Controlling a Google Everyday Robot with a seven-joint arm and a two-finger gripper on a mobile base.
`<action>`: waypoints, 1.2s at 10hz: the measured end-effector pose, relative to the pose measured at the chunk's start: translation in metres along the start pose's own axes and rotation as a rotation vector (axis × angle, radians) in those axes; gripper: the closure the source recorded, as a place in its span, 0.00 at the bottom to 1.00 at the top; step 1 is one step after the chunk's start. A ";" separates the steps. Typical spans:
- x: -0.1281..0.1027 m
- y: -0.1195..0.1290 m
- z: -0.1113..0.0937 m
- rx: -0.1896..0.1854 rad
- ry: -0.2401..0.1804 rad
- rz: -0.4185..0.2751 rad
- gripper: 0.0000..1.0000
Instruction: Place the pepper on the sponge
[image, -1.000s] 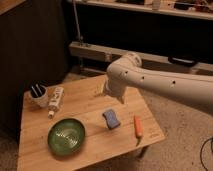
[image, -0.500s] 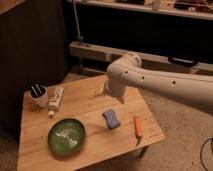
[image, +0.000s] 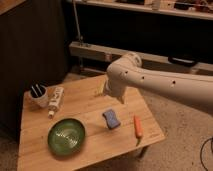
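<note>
1. Pepper (image: 138, 126): orange-red and slender. It lay flat on the table (image: 95, 152) near the right edge, with its long axis running near to far and its darker tip toward the near edge. It was just right of the sponge, close to it but not touching, and nothing held it.
2. Sponge (image: 111, 118): a small blue pad. It lay flat, right of the table's centre, between the bowl and the pepper, and its top face was bare.
3. Gripper (image: 106, 91): sat at the end of the arm, over the far middle of the table. It was beyond the sponge and well apart from the pepper. The wrist hid most of it, but it was open.
4. Arm (image: 165, 85): white and thick. It entered from the right and bent down at an elbow over the table's far edge.
5. Bowl (image: 66, 135): green and round. It stood on the near left of the table, well left of the sponge.
6. Tube (image: 56, 100): white. It lay on the far left, just right of the cup.
7. Cup (image: 38, 95): white and upright at the far left corner, with dark items standing in it.
8. Table: light wood planks, standing on a speckled floor.
9. Rail (image: 95, 50): a pale horizontal bar against the dark wall beyond the table.
</note>
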 end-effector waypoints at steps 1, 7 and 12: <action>0.000 0.000 0.000 0.000 0.000 0.000 0.20; 0.000 0.000 0.000 0.000 0.000 0.000 0.20; 0.010 0.023 0.007 -0.039 -0.001 -0.039 0.20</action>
